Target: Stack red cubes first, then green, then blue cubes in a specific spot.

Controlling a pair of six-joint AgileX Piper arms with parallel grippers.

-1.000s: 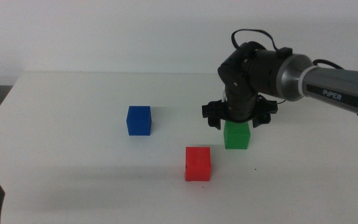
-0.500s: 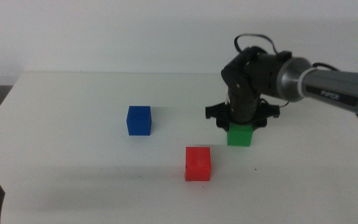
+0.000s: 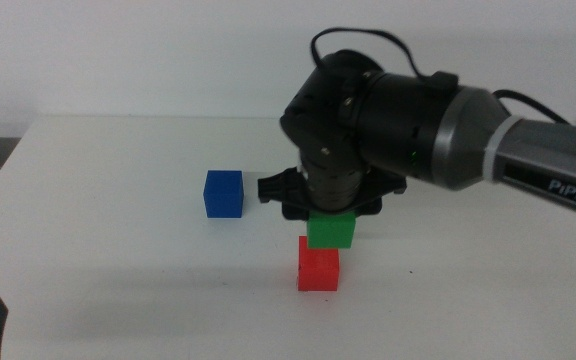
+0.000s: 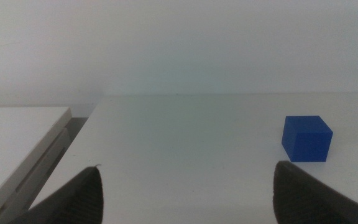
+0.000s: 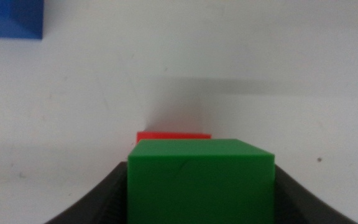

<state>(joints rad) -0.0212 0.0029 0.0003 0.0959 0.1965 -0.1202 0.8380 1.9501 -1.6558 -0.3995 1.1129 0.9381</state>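
A bright green cube (image 3: 330, 230) of plain matte faces is seen just below the frame's centre in the middle view; a bright red cube (image 3: 319, 270), equally plain, is shown directly beneath it; a deep blue cube (image 3: 223, 193), unpatterned, is placed left of centre; the table (image 3: 118, 250) is rendered in plain white; the right gripper (image 3: 328, 205) is coloured black, its arm grey with white lettering; the left gripper (image 4: 185, 193) is shown with dark jaws in its own wrist view.

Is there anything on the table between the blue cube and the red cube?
No. In the middle view, only bare white table lies between the blue cube and the red cube.
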